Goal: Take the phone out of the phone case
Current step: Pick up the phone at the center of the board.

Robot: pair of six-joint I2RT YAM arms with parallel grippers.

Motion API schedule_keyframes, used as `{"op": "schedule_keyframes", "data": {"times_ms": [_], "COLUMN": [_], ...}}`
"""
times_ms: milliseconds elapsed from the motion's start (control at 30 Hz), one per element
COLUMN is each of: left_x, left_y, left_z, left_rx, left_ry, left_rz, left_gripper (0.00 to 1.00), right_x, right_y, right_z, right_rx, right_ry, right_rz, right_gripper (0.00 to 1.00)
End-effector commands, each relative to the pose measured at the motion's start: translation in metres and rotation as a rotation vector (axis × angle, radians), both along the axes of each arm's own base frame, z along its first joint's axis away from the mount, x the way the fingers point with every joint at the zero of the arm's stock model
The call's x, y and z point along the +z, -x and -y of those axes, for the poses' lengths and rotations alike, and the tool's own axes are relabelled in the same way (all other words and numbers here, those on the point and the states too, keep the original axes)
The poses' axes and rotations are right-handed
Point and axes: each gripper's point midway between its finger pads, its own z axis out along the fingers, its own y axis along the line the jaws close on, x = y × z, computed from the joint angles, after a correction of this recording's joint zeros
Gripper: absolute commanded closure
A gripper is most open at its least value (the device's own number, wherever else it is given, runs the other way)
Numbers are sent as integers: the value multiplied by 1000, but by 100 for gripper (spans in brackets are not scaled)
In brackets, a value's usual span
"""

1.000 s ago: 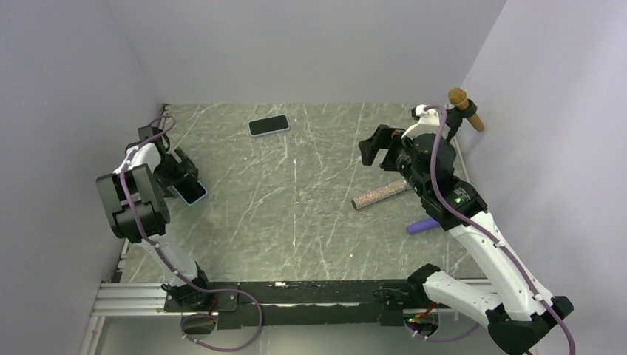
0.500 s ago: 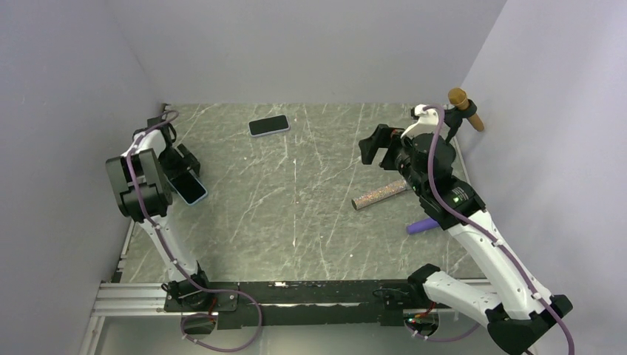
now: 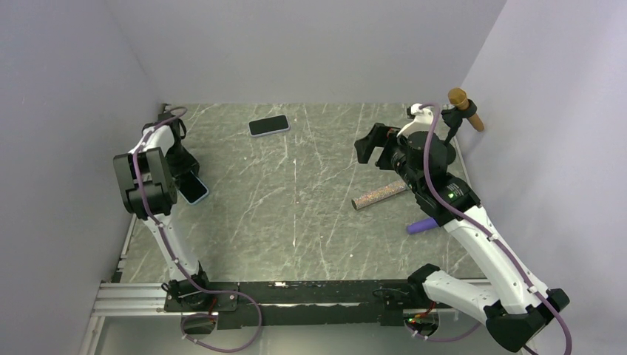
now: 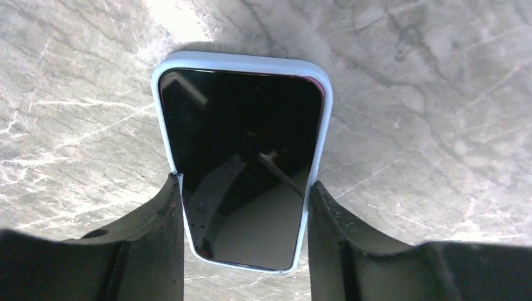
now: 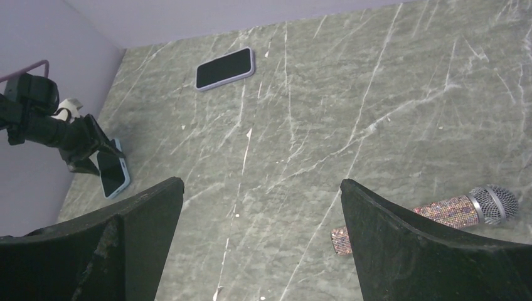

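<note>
Your left gripper (image 4: 244, 185) was clamped on the light-blue phone case (image 4: 164, 125), one finger against each long side near its lower end. The phone (image 4: 241, 138) sat in the case, screen up, flat on the marble table (image 4: 426, 113) close to the left wall (image 3: 66, 111). Your right gripper (image 5: 260, 188) hung wide apart, gripping nothing, near the glitter microphone (image 5: 464, 210).
</note>
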Motion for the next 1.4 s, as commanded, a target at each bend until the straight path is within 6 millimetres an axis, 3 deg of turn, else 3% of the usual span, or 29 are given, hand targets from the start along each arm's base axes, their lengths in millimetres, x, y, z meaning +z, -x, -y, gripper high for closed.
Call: {"op": "schedule_keyframes", "data": {"times_ms": [0, 67, 267, 367, 500, 567, 900, 1100, 1367], "left_x": [-10, -5, 9, 18, 28, 30, 10, -4, -17], "left_y": [12, 12, 13, 13, 13, 12, 7, 23, 29], "left_z": [5, 5, 1, -3, -3, -3, 12, 9, 12], "left_rx": [-39, -34, -29, -17, -25, -33, -39, 39, 97], "left_ry": [30, 31, 8, -10, 1, 12, 153, 94, 105], "left_rz": [-11, -1, 27, 52, 110, 133, 143, -32, -51], "left_gripper": [67, 97, 99, 60, 30, 3, 1, 1, 7], "right_x": [18, 16, 13, 16, 19, 19, 17, 14, 10], "right_y": [0, 0, -3, -2, -1, 0, 2, 0, -5], "right_z": [5, 9, 10, 7, 3, 1, 3, 5, 0], "right_rx": [-45, -74, -83, -62, -40, -32, -31, -46, -41], "right_ry": [-60, -66, -42, -29, -46, -57, -49, -47, -53], "right_rz": [29, 11, -21, -18, -11, -10, -9, -4, -15], "right_gripper": [0, 0, 0, 0, 0, 0, 0, 0, 0]}}
